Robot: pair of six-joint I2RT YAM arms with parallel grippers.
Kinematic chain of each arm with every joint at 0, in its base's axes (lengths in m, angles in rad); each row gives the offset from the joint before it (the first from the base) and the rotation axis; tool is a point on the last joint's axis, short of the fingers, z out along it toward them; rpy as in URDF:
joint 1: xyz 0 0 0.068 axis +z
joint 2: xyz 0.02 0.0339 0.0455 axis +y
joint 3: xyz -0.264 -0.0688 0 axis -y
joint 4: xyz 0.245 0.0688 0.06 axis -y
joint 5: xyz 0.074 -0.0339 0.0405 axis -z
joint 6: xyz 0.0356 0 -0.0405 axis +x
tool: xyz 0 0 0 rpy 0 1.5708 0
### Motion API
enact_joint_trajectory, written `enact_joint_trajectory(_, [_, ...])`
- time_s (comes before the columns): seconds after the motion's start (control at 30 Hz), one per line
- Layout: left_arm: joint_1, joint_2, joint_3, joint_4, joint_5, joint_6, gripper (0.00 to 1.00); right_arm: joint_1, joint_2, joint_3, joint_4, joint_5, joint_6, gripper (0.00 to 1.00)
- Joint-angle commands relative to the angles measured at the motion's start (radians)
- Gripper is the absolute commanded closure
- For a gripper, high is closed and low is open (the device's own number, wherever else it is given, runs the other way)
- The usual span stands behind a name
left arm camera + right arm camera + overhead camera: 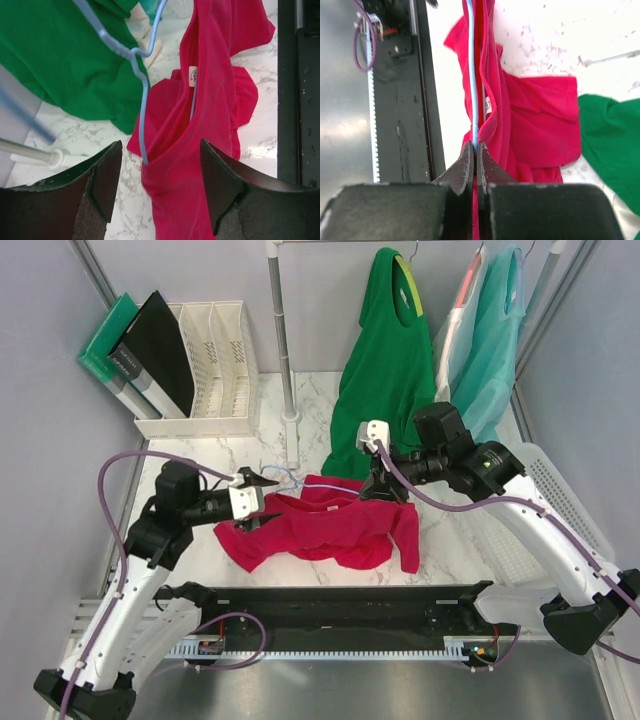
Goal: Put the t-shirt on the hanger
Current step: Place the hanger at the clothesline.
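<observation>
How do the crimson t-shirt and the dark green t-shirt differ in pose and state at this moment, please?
The crimson t-shirt is held up crumpled over the table; the green t-shirt hangs upright behind it. The right gripper is shut on the crimson t-shirt and blue hanger; neither gripper holds the green t-shirt. Both are plain fabric shirts.

Pale lilac-grey walls [40,440] box in a white marble surface [320,400]. Upper left, a white file rack [215,360] holds dark folders [150,350]. A metal pole [283,340] stands at centre back. A green shirt [385,370] and a teal shirt [495,340] hang upper right. The light is soft and even.
</observation>
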State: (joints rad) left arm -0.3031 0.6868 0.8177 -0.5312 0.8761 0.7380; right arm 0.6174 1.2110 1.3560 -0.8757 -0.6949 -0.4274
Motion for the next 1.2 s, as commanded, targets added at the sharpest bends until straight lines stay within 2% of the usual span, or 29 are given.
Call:
enact_joint_trajectory(0.0, [-0.119, 0.1, 0.076, 0.14, -0.143, -0.1, 0.35, -0.001, -0.005, 0.115, 0.038, -0.064, 0.094, 1.0])
enact_joint_trajectory(0.03, [-0.14, 0.12, 0.102, 0.146, -0.19, -0.109, 0.37, -0.001, -0.007, 0.126, 0.037, -0.064, 0.102, 1.0])
enact_joint_trajectory(0.1, [-0.191, 0.161, 0.126, 0.155, -0.224, -0.109, 0.48, -0.001, -0.007, 0.153, 0.026, -0.057, 0.114, 1.0])
enact_joint_trajectory(0.13, [-0.205, 0.172, 0.144, 0.172, -0.239, -0.108, 0.55, 0.001, -0.007, 0.16, 0.017, -0.054, 0.125, 1.0])
enact_joint_trajectory(0.17, [-0.224, 0.186, 0.155, 0.174, -0.242, -0.106, 0.69, 0.002, -0.008, 0.164, 0.011, -0.049, 0.134, 1.0])
enact_joint_trajectory(0.2, [-0.235, 0.195, 0.167, 0.175, -0.241, -0.104, 0.75, 0.007, -0.008, 0.167, 0.006, -0.048, 0.141, 1.0])
enact_joint_trajectory(0.27, [-0.263, 0.22, 0.216, 0.137, -0.232, -0.083, 0.88, 0.016, -0.016, 0.167, -0.009, -0.041, 0.151, 0.93])
enact_joint_trajectory(0.37, [-0.318, 0.281, 0.287, 0.076, -0.241, -0.071, 0.98, 0.042, -0.019, 0.17, -0.017, -0.022, 0.148, 0.89])
enact_joint_trajectory(0.4, [-0.332, 0.302, 0.302, 0.071, -0.243, -0.078, 0.98, 0.048, -0.011, 0.178, -0.023, -0.02, 0.145, 0.87])
enact_joint_trajectory(0.43, [-0.358, 0.316, 0.328, 0.068, -0.247, -0.089, 0.98, 0.054, -0.008, 0.184, -0.031, -0.015, 0.142, 0.76])
enact_joint_trajectory(0.6, [-0.424, 0.379, 0.411, -0.025, -0.281, -0.054, 0.98, 0.081, 0.03, 0.258, -0.063, 0.0, 0.125, 0.58])
enact_joint_trajectory(0.67, [-0.447, 0.395, 0.437, -0.065, -0.279, -0.006, 0.98, 0.085, 0.038, 0.278, -0.074, 0.001, 0.118, 0.57])
enact_joint_trajectory(0.77, [-0.472, 0.416, 0.481, -0.085, -0.311, 0.038, 0.98, 0.09, 0.047, 0.313, -0.103, -0.002, 0.104, 0.67])
enact_joint_trajectory(0.87, [-0.473, 0.474, 0.587, -0.136, -0.324, 0.058, 0.98, 0.099, 0.055, 0.319, -0.146, -0.017, 0.099, 0.69])
enact_joint_trajectory(0.97, [-0.472, 0.493, 0.647, -0.151, -0.321, 0.078, 0.98, 0.108, 0.039, 0.31, -0.155, -0.02, 0.11, 0.84])
enact_joint_trajectory(1.0, [-0.475, 0.493, 0.662, -0.154, -0.315, 0.086, 0.98, 0.108, 0.03, 0.31, -0.154, -0.014, 0.118, 0.95])
enact_joint_trajectory(1.03, [-0.475, 0.493, 0.669, -0.154, -0.31, 0.087, 0.97, 0.108, 0.028, 0.313, -0.154, -0.012, 0.124, 1.0])
enact_joint_trajectory(1.1, [-0.475, 0.484, 0.679, -0.154, -0.319, 0.072, 0.84, 0.107, 0.016, 0.328, -0.131, 0.008, 0.16, 1.0])
enact_joint_trajectory(1.13, [-0.475, 0.481, 0.684, -0.154, -0.331, 0.046, 0.61, 0.107, 0.01, 0.331, -0.117, 0.055, 0.227, 1.0])
enact_joint_trajectory(1.17, [-0.473, 0.468, 0.687, -0.153, -0.348, 0.02, 0.52, 0.104, -0.005, 0.342, -0.099, 0.099, 0.272, 1.0])
